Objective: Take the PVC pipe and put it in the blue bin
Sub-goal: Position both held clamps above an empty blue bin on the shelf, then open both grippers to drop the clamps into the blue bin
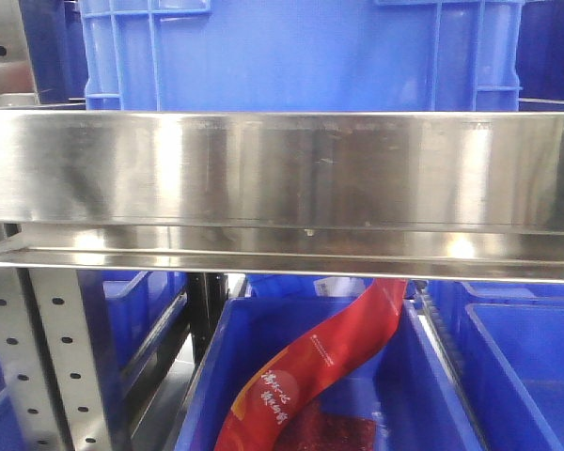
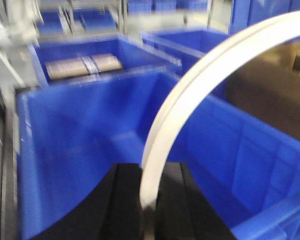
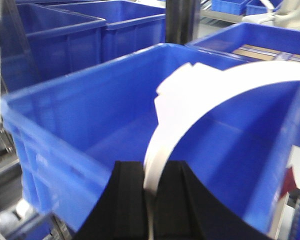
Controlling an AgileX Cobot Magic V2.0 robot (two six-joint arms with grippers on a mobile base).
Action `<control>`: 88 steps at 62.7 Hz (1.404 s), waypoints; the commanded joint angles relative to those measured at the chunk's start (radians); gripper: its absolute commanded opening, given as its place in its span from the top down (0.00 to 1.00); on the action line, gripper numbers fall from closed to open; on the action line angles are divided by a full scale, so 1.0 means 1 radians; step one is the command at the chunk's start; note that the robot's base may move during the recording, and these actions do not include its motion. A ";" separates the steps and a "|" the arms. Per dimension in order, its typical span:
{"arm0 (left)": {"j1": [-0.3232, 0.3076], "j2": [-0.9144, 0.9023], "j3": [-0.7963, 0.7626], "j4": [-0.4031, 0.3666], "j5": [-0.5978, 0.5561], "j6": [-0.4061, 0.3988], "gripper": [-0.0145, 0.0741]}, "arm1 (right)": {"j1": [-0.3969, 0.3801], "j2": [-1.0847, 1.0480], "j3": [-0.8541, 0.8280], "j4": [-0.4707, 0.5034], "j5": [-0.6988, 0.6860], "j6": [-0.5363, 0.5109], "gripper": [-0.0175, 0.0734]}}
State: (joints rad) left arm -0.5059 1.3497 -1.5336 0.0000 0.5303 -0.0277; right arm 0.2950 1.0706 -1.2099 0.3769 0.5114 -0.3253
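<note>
**Both grippers clamped on white band, over a blue bin**

Left gripper (image 2: 149, 202): the black fingers (image 2: 124, 200) are closed onto the lower end of the PVC pipe (image 2: 190, 95). The white curved band rises from the jaws and arcs up to the right. The view is motion-blurred.

Right gripper (image 3: 149, 200): same posture, with the jaws pinched on the PVC pipe (image 3: 230, 85). Here the small flat tab shows at the top left of the arc. I cannot tell whether the two wrist views show one piece or two.

Under the left gripper is an open blue bin (image 2: 65, 150), and the band is held above its interior. Behind it, a neighbouring bin (image 2: 45, 50) holds a ribbed tan item (image 2: 82, 65). A dark brown surface (image 2: 270, 95) lies to the right.

Under the right gripper is the same deep blue bin (image 3: 100, 100). More blue bins (image 3: 55, 35) and a black post (image 3: 180, 22) stand behind it.

Front view: a brushed steel shelf rail (image 1: 282, 169) spans the frame, with a blue crate (image 1: 301, 52) on top. A lower bin (image 1: 216, 376) below it contains a red pouch (image 1: 310, 376). A perforated steel upright (image 1: 38, 357) stands at lower left. Neither arm is visible here.
</note>
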 commanded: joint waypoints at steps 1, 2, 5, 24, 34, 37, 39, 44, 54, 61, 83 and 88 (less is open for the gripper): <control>-0.005 0.072 -0.096 -0.023 0.086 0.000 0.96 | 0.004 0.065 -0.071 0.004 -0.003 -0.009 0.99; -0.005 0.083 -0.116 -0.027 0.099 0.000 0.96 | 0.004 0.078 -0.088 0.004 0.000 -0.009 0.99; -0.005 0.120 -0.152 -0.039 0.128 0.000 0.96 | 0.004 0.122 -0.124 0.004 0.011 -0.009 0.99; 0.006 0.264 -0.254 -0.034 0.017 0.000 0.96 | 0.004 0.361 -0.320 0.004 0.027 -0.009 0.99; 0.028 0.304 -0.254 -0.031 -0.042 0.000 0.96 | 0.004 0.425 -0.347 0.004 0.004 -0.009 0.99; 0.035 0.314 -0.254 -0.031 -0.049 0.000 0.96 | 0.004 0.432 -0.349 0.005 0.004 -0.009 0.99; 0.035 0.319 -0.254 -0.031 -0.049 0.000 0.96 | 0.004 0.434 -0.349 0.005 0.004 -0.009 0.99; 0.035 0.328 -0.254 -0.031 -0.047 0.000 0.89 | 0.004 0.436 -0.349 0.005 0.006 -0.009 0.98; 0.035 0.335 -0.254 -0.031 -0.046 0.000 0.58 | 0.004 0.438 -0.349 0.019 0.030 -0.005 0.74; 0.035 0.344 -0.254 -0.031 -0.048 0.000 0.47 | 0.004 0.452 -0.349 0.021 0.030 -0.005 0.51; 0.035 0.321 -0.266 -0.031 -0.023 0.000 0.49 | 0.004 0.454 -0.376 0.071 0.047 -0.003 0.47; 0.035 0.298 -0.266 -0.031 -0.021 0.000 0.59 | 0.004 0.441 -0.391 0.071 0.051 -0.003 0.56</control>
State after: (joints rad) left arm -0.4713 1.6873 -1.7866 -0.0249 0.5186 -0.0277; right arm 0.2971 1.5352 -1.5789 0.4374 0.5680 -0.3261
